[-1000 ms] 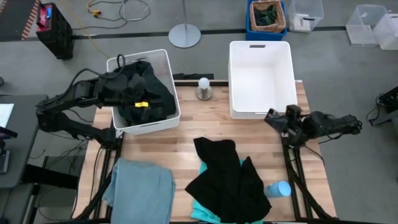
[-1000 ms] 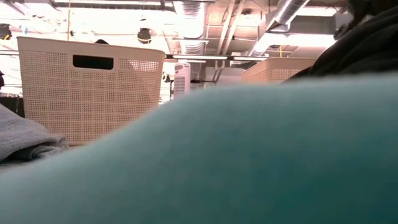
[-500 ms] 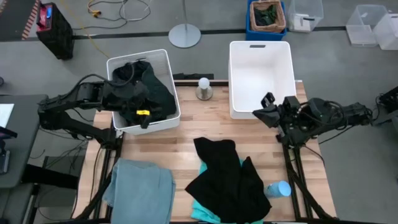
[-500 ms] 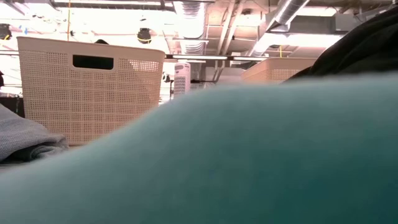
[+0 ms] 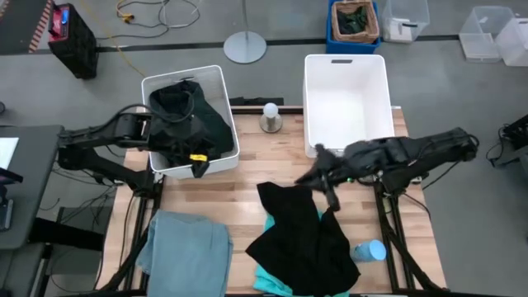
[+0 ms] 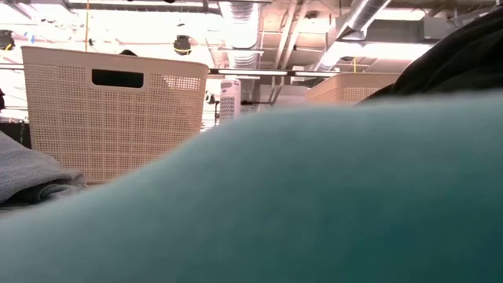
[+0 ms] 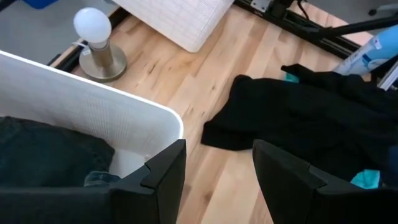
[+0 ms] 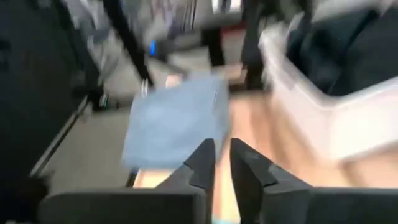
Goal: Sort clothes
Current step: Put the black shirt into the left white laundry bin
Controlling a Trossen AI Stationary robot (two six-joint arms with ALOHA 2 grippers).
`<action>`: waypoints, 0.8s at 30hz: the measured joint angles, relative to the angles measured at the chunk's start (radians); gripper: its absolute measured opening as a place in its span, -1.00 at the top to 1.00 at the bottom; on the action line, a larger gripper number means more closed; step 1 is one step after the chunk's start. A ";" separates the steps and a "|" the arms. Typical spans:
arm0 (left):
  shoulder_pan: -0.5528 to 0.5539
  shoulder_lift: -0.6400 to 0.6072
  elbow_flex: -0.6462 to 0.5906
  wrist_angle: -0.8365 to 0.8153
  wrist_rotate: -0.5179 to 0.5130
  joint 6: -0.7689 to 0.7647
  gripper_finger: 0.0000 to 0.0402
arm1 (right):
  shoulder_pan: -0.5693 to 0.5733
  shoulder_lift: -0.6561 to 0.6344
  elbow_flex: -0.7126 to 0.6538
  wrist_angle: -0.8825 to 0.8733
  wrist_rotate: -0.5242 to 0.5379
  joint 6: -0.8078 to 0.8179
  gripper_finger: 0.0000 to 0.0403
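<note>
The dark teal-green garment (image 5: 188,122) lies in the white left bin (image 5: 223,91). My left gripper (image 5: 155,132) is open and empty over that bin's right part; its fingers stand wide apart in the left wrist view (image 7: 217,180). The black garment (image 5: 301,231) lies on the table over the bright turquoise one (image 5: 268,282). The grey-blue garment (image 5: 186,252) lies at the near left. My right gripper (image 5: 322,172) hangs over the black garment's far edge, fingers almost together (image 8: 222,162) and empty. In the low view the turquoise cloth (image 6: 314,204) fills the front.
A second white bin (image 5: 345,99) stands at the far right of the table. A lamp with a round bulb (image 5: 270,115) stands between the bins. A light blue bottle (image 5: 370,251) lies near the right edge. A blue crate with dark cloth (image 5: 355,23) is on the floor behind.
My right gripper has swung from the table's right edge toward the middle and now hangs over the black garment's far edge. The dark teal-green garment still lies inside the left bin.
</note>
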 joint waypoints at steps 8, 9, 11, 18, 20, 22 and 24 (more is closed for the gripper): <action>-0.001 -0.009 0.000 0.001 -0.025 0.008 0.10 | 0.074 0.210 0.197 -0.300 -0.053 0.191 0.10; -0.001 -0.009 0.000 0.001 -0.026 0.008 0.10 | 0.085 0.232 0.207 -0.323 -0.053 0.204 0.04; -0.001 -0.008 0.000 0.001 -0.027 0.008 0.10 | 0.108 0.277 0.214 -0.380 -0.053 0.224 -0.05; -0.001 -0.009 0.000 0.002 -0.034 0.022 0.10 | 0.164 0.388 0.215 -0.510 -0.039 0.285 -0.13; -0.001 -0.009 0.000 0.002 -0.035 0.034 0.10 | 0.171 0.419 0.215 -0.537 -0.039 0.286 -0.13; -0.001 -0.009 0.000 0.002 -0.035 0.046 0.10 | 0.180 0.452 0.215 -0.548 -0.039 0.286 -0.13; -0.001 -0.009 0.000 0.002 -0.035 0.056 0.10 | 0.188 0.485 0.215 -0.568 -0.040 0.289 -0.13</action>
